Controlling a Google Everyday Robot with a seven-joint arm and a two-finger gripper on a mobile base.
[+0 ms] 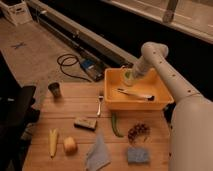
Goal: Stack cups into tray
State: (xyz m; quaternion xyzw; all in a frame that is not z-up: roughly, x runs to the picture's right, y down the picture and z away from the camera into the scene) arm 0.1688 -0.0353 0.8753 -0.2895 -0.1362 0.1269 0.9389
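Observation:
A yellow tray (162, 102) stands at the back right of the wooden table. My white arm reaches down from the right, and my gripper (128, 76) is over the tray's back left corner. A pale greenish cup (128, 78) is right at the gripper, near the height of the tray's rim. Whether it is held is unclear. A dark grey cup (55, 90) stands upright on the table at the far left, well away from the gripper. A long utensil (136, 94) lies inside the tray.
On the table (75, 105) lie a fork (100, 105) left of the tray, a small bar (85, 123), a green pepper (116, 125), grapes (138, 132), a blue sponge (137, 155), a grey cloth (97, 154), corn (53, 142) and an orange fruit (70, 145). A cable (70, 64) lies on the floor behind.

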